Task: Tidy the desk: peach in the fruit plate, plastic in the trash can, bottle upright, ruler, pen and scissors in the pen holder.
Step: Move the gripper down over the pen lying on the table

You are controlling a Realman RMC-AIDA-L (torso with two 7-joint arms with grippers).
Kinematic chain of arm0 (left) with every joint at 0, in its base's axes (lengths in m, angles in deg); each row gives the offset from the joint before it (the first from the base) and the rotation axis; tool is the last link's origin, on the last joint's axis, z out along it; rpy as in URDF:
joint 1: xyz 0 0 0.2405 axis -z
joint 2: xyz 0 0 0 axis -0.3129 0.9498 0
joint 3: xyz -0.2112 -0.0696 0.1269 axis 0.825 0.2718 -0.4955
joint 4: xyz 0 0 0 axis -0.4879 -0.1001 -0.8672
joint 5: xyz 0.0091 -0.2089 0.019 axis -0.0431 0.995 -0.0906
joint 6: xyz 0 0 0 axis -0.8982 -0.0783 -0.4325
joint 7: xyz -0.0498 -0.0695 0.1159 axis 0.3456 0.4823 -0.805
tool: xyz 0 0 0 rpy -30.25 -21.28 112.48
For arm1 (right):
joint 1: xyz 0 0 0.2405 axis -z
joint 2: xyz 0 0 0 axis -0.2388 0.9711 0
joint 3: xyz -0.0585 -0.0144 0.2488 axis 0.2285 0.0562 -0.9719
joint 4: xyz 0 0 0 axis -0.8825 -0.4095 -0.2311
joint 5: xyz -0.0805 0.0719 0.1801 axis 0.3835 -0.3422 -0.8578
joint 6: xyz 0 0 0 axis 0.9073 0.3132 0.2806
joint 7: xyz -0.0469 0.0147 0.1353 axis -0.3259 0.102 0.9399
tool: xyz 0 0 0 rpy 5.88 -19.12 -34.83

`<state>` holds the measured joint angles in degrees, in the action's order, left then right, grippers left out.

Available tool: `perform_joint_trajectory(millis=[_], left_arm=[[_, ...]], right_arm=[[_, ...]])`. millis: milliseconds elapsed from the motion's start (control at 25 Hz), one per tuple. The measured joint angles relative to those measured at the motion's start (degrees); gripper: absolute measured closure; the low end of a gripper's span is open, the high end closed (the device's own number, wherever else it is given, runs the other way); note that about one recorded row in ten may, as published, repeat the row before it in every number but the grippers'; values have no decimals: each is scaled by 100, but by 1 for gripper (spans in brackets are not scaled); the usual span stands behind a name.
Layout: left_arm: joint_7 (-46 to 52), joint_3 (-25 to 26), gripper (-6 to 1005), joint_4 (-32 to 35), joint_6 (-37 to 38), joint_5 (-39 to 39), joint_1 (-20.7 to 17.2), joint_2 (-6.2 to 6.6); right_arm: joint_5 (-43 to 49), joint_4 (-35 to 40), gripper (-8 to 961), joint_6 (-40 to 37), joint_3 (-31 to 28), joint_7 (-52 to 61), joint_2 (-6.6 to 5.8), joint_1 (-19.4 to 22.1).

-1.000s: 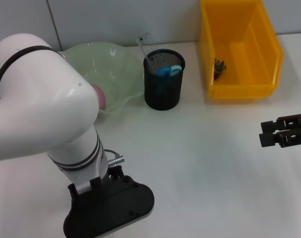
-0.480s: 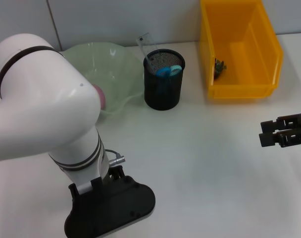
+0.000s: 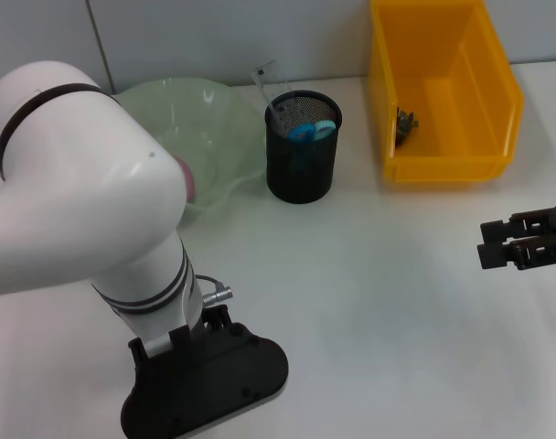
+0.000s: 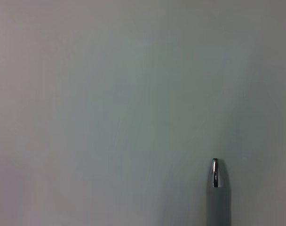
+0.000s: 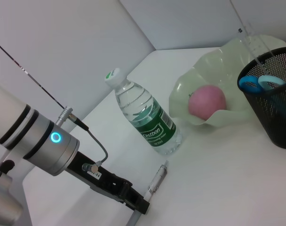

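The pen (image 5: 157, 181) lies flat on the table beside the upright bottle (image 5: 145, 116). My left gripper (image 5: 139, 205) is low over the table at the pen's near end. The left wrist view shows only the pen's silver tip (image 4: 215, 173) over the white table. The peach (image 5: 206, 101) sits in the pale green fruit plate (image 3: 214, 110). The black mesh pen holder (image 3: 303, 151) holds the blue-handled scissors (image 3: 305, 132) and the clear ruler (image 3: 268, 84). Dark plastic (image 3: 406, 123) lies in the yellow trash can (image 3: 443, 165). At the right edge my right gripper (image 3: 486, 243) hovers open and empty.
My left arm's big white body (image 3: 77, 192) hides the table's left part, the bottle and most of the peach in the head view. A cable (image 5: 98, 150) loops from the left wrist. White table stretches between the pen holder and my right gripper.
The left gripper's black body has stayed in place low over the table. The right gripper and the objects have stayed put.
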<state>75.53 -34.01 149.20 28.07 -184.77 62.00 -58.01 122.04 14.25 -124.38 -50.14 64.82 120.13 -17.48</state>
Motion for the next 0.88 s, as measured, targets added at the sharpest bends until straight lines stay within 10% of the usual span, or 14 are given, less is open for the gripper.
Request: perform_joint_trajectory(millis=[880], left_arm=[[45,85,876,-75,1,-25,26,-7]], right_arm=[[-1,15,196,9,-21,0,-8,-43]])
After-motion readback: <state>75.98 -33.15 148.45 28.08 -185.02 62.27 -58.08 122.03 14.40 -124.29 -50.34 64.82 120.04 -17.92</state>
